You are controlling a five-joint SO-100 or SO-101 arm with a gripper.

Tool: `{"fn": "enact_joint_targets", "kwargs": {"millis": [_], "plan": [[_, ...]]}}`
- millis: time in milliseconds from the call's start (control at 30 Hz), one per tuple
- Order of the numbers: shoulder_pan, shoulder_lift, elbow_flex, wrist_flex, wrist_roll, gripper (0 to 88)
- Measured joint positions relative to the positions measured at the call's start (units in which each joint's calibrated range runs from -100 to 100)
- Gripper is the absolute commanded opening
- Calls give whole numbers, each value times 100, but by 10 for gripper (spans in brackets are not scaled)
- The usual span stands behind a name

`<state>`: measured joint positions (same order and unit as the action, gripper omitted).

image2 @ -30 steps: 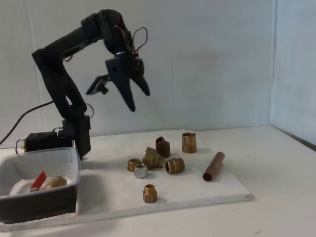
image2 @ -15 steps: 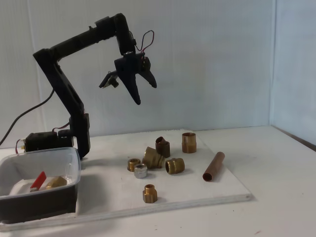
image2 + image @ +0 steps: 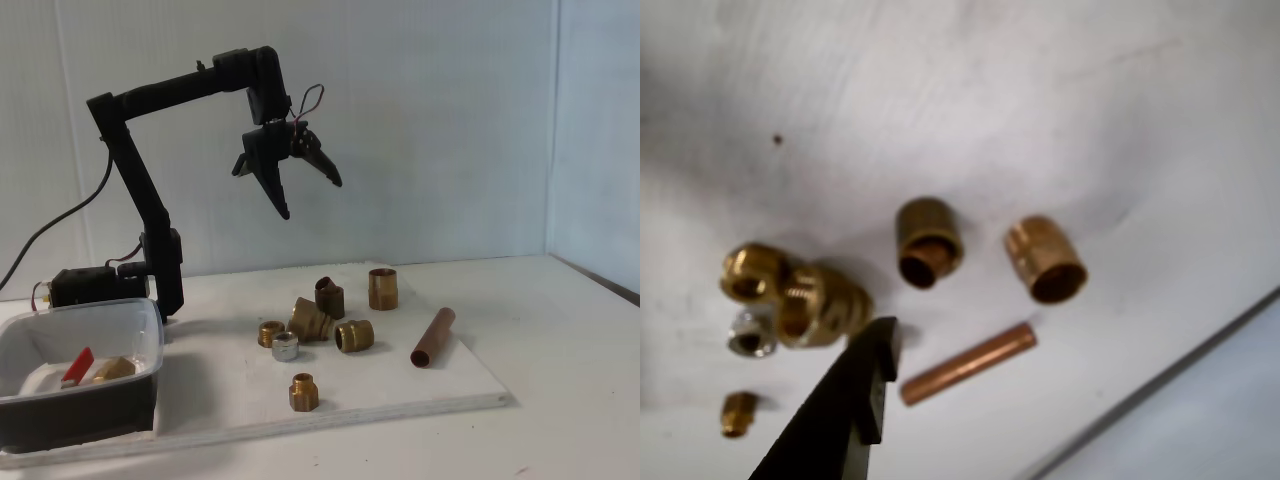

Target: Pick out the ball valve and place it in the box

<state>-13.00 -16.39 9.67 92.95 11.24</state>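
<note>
A: Nearest the fixed camera, at left: box (image 3: 150, 345), clear tub with dark base. Inside it, valve (image 3: 95, 368), red lever up against the near wall, brass body beside it.

B: So already in place?

A: Looks so; task judged essentially done. Farther back, on the white board (image 3: 450, 385): loose brass fittings (image 3: 312, 322) clustered mid-board, a silver nut (image 3: 285, 347) touching that cluster, a copper pipe (image 3: 433, 337) off to the right.

B: And the gripper?

A: Gripper (image 3: 310, 195) high above the fittings, jaws spread apart, holding nothing. Well clear of the box.

B: Best handling from here?

A: Keep high, avoid sweeping down into the fittings, leave the box undisturbed. In the wrist view, one dark finger (image 3: 855, 400) over the pipe (image 3: 968, 364) and fittings (image 3: 800, 300).

B: Any writing?

A: No brand, label or readable text anywhere.
</note>
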Motion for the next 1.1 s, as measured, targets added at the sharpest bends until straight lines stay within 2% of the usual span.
{"fn": "enact_joint_targets", "kwargs": {"millis": [200,467,867,1100], "plan": [[230,0,27,-258,-387,427],[763,-313,1289,-1556,-511,427],[771,-3211,4249,-2923,-486,427],[771,-4939,5447,-3130,-465,427]]}}
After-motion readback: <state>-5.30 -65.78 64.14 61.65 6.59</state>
